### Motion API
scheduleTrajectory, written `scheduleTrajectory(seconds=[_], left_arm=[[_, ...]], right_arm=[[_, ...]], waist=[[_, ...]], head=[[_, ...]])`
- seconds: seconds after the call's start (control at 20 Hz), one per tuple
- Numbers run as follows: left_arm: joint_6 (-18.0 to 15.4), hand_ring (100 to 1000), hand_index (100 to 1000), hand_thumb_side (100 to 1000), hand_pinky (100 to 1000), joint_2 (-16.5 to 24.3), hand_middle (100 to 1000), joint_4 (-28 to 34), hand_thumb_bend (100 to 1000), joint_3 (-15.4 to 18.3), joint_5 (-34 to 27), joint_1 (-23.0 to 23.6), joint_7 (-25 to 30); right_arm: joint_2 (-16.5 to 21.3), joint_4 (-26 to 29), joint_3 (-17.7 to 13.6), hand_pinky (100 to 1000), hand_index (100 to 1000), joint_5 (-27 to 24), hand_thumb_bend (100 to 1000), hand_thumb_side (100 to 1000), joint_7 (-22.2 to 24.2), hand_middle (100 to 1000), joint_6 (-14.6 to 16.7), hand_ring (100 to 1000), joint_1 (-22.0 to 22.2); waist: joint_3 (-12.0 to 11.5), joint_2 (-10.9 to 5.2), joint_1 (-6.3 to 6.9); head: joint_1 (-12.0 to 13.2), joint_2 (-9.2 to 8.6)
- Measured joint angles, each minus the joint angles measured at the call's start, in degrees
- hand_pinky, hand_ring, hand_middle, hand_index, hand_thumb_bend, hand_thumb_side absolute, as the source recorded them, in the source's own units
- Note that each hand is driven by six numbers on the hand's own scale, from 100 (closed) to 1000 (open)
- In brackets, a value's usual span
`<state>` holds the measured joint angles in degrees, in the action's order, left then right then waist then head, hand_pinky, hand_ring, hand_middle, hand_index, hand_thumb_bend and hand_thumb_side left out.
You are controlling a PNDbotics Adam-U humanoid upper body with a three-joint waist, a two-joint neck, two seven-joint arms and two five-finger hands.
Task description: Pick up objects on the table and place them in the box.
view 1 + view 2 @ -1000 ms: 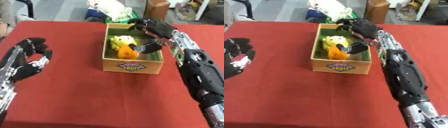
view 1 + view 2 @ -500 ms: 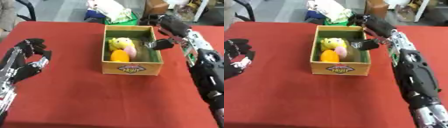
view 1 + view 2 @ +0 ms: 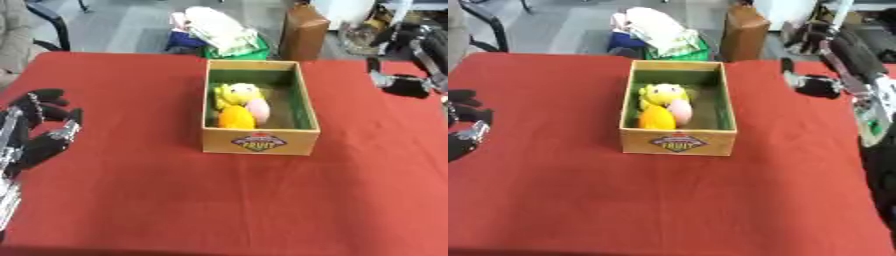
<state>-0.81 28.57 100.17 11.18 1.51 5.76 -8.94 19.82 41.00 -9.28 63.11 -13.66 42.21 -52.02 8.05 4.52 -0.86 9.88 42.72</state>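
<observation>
Right of the open cardboard box [image 3: 260, 141] holding yellow, orange and pink toys [image 3: 239, 105], the emptied right hand [image 3: 815, 84], fingers loosely spread, had withdrawn, drop done.

One cardboard box [image 3: 260, 142] holding three soft items: one yellow [image 3: 236, 94], one pink [image 3: 260, 110], one orange [image 3: 234, 118].

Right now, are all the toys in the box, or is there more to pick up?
Done: the yellow toy, orange toy and pink toy lie in the box. In hand: nothing; the right hand is beside the box, the left hand rests open. Left: no other toys show on the red table.
</observation>
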Motion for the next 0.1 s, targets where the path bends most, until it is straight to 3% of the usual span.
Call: scheduleTrajectory(seconds=[0.1], left_arm=[[1.33, 596, 758, 181, 657, -1.99, 592, -0.83, 278, 2.65, 1.57, 2.69, -1.65]], right_arm=[[2.53, -2.64, -2.65, 439, 675, -1.71, 100, 276, -1.59, 614, -1.66, 518, 2.69]], waist=[[-0.14, -0.70, 0.00]], head=[[0.02, 0.18]])
